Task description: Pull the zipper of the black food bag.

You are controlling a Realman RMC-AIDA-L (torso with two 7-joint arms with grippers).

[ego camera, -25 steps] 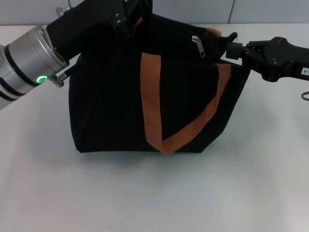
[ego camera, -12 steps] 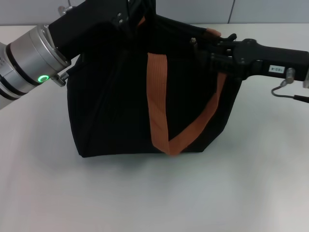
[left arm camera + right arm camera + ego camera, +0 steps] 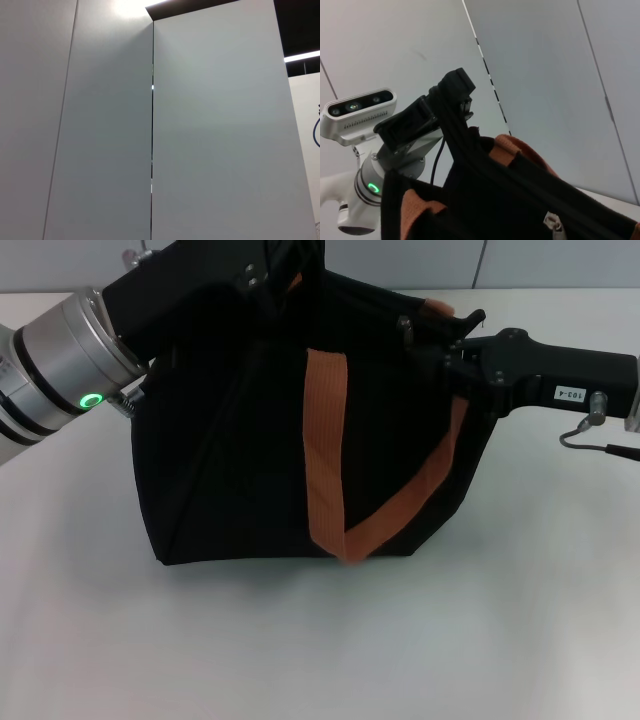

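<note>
**Both arms at the top of the black bag**

The white desk (image 3: 320, 640) carries the black food bag (image 3: 240, 470), which stands upright at its middle, an orange-brown strap (image 3: 325, 460) looping down the bag's front. The left gripper (image 3: 275, 270) sits at the bag's upper rear left corner, its jaws clamped on the raised black fabric edge there, as the right wrist view shows (image 3: 451, 97). The right gripper (image 3: 435, 335) reaches in to the bag's upper right edge; I cannot tell whether its jaws are open or closed. The zipper (image 3: 553, 221), a small silver tab, hangs on the bag's top zipper line in the right wrist view
</note>
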